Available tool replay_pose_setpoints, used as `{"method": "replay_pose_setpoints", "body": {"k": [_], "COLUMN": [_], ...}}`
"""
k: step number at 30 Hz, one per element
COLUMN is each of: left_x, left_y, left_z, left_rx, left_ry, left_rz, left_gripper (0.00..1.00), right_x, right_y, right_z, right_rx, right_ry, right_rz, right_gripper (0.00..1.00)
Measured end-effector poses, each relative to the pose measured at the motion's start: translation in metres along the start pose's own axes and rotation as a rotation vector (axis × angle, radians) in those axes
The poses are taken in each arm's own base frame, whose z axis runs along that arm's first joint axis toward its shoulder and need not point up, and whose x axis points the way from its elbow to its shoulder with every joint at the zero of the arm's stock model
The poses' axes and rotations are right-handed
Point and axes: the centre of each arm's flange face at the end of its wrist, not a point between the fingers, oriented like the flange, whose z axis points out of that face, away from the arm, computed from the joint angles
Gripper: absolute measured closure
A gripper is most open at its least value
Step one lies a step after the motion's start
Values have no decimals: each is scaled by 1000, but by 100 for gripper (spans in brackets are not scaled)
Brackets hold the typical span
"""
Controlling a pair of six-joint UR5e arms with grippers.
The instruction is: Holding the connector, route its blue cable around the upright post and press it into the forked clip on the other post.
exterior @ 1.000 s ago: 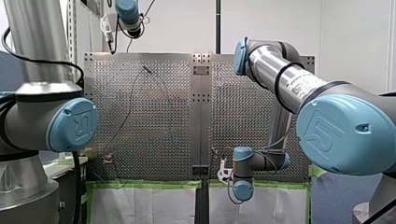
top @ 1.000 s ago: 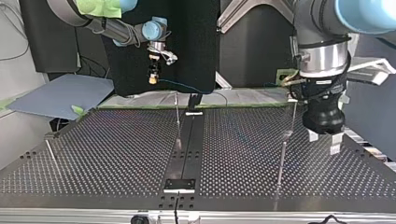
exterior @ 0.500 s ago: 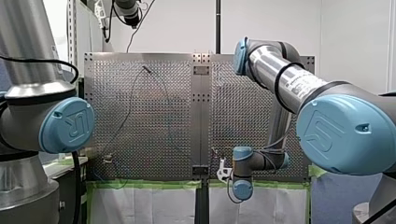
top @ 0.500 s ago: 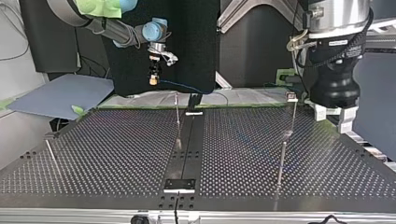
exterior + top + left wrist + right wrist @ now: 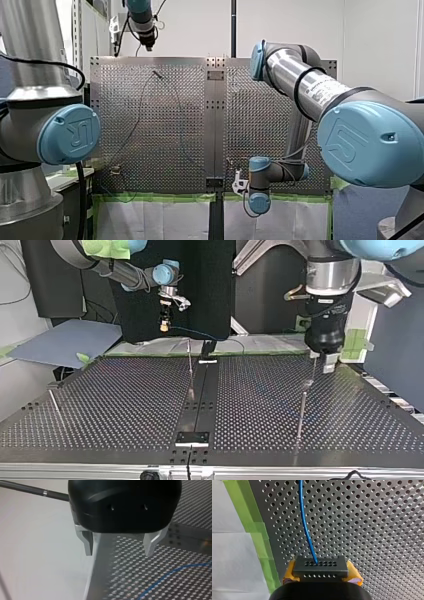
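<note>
My right gripper (image 5: 320,574) has its yellow pads (image 5: 289,573) shut on a black connector (image 5: 320,567). A blue cable (image 5: 305,522) leaves the connector's face and runs out over the perforated plate. In the top view my right gripper (image 5: 163,324) hangs above the plate's far edge, and the cable (image 5: 197,333) sags toward the middle. A thin upright post (image 5: 190,369) stands near the centre. A second post (image 5: 301,412) stands at that view's right. My left gripper (image 5: 320,361) hovers just behind the second post's top, with its metal fingers (image 5: 88,542) open and nothing between them.
A black rail (image 5: 202,390) runs down the plate's middle. Another thin rod (image 5: 54,402) stands at the top view's left. Green tape (image 5: 259,537) lines the plate's edge, with white sheet beyond. A grey-blue board (image 5: 65,342) lies off the plate's far left corner.
My left gripper has come down from the top view's right edge and swung in toward the second post, and is still open. My right gripper and the connector have stayed put.
</note>
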Motion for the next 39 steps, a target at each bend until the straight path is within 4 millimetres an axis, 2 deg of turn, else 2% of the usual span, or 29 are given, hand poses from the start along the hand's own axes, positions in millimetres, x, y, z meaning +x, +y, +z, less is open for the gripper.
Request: {"method": "replay_pose_setpoints", "body": {"k": [9, 19, 27, 39], "left_x": [21, 13, 25, 29], "left_y": [-9, -6, -7, -4], "left_z": [26, 44, 63, 68], "left_rx": [11, -11, -28, -64], "left_ry": [64, 6, 29, 39], "left_rz": [32, 5, 14, 9], "left_gripper": [0, 0, 0, 0], "right_x": [-1, -1, -1, -1], "right_y": [0, 0, 0, 0], "right_z": [-1, -1, -1, -1], "right_rx": [-1, -1, 0, 0], "right_ry": [-8, -9, -9, -9], "right_rz": [-3, -3, -3, -3], "right_gripper": [100, 100, 100, 100]}}
